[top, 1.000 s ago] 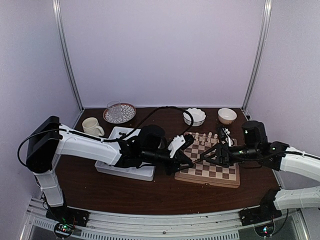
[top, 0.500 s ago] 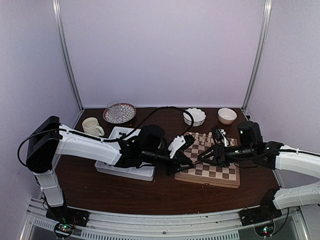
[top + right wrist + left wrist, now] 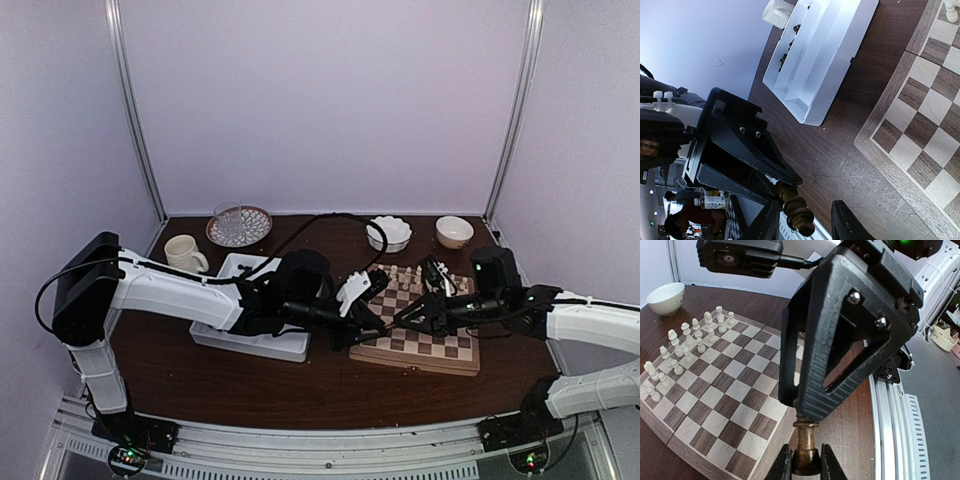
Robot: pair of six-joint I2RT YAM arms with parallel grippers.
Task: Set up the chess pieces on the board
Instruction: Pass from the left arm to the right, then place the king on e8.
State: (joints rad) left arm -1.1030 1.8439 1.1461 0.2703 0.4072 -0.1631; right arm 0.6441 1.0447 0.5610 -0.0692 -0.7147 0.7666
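Dark table (image 3: pixel 250 385): white tray (image 3: pixel 840 45) holds dark chess pieces (image 3: pixel 783 60).

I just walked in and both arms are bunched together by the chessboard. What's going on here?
It looks like a hand-over. The left tool is shut on a dark chess piece, held just off the edge of the board. The right tool has its fingers either side of the same piece, with a gap on one side, so it is not clamped. The pale chessmen stand along one side of the board. More dark pieces lie in the white tray.
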